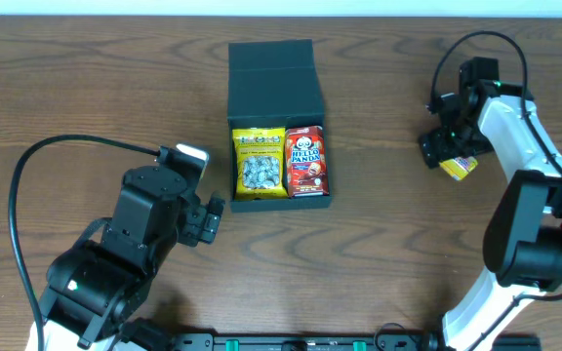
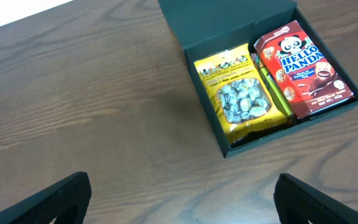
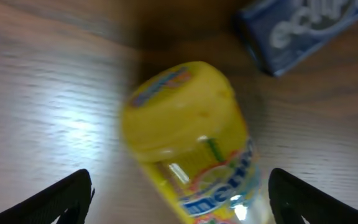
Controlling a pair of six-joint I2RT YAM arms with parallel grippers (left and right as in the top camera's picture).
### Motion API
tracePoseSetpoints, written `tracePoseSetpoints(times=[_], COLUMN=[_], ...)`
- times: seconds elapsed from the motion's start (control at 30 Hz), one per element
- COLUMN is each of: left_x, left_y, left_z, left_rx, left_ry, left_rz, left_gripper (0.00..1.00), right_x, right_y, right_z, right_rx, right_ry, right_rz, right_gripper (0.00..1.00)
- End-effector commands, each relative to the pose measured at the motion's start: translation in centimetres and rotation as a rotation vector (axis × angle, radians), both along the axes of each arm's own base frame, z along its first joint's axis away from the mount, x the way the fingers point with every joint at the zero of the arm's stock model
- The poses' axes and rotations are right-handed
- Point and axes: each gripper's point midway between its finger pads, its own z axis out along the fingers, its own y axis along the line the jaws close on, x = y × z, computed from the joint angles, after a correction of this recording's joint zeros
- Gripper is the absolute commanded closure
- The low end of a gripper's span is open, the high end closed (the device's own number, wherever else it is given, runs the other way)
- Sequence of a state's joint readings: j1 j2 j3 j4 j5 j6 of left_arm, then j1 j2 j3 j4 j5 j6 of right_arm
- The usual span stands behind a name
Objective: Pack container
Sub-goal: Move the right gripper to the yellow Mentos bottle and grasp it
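In the lower left of the overhead view the left gripper (image 1: 212, 221) hangs over the wooden table (image 1: 379, 263) with its jaws spread wide and nothing between them. Its fingers (image 2: 61, 199) sit in the two bottom corners of the left wrist view, with bare wood between them. Just up and right of it, near the top centre of the overhead view, stands the container (image 1: 273, 97). It is open, and its flat lid is folded back toward the table's far edge, which runs along the top of the frame. The box's lower left corner lies near the left gripper but apart from it. Inside, a yellow packet (image 1: 259, 163) fills the left side and a red Hello Panda packet (image 1: 306, 161) the right, each close against the walls (the left wrist view shows a thin green item (image 2: 276, 93) wedged between them). Right of the box a broad stretch of bare wood runs to the right gripper (image 1: 449, 156) in the upper right. Its jaws are apart, straddling a yellow Mentos bottle (image 3: 185, 137) that lies on its side, with a gap at either finger. A blue pack (image 3: 303, 28) lies near the bottle's cap.
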State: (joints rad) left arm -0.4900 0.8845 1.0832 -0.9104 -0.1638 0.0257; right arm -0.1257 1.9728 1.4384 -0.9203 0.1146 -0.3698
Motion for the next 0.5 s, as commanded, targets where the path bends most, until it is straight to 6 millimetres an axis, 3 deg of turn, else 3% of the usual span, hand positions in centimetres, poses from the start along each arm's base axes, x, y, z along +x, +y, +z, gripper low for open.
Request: tracePoseSetpoints(times=[0.0,0.2,0.47], left_x=[0.0,0.0,0.0], left_y=[0.0,0.0,0.0], left_z=[0.3,0.3,0.3], left_rx=[-0.008,-0.008,-0.008], left_ry=[-0.006,-0.006,-0.005], left_rz=[0.004,0.004,0.004], left_gripper=[0.05,0.05,0.05], right_x=[-0.5,0.5,1.9], right_y=[-1.6,-2.2,-0.3], right_z=[-0.7,-1.3,-2.1], right_rx=[-0.048,-0.044,0.073], right_ry=[0.011,-0.045,-0.097], right_rz=[0.004,-0.013,0.011], right_gripper=[0.09,0.04,0.05])
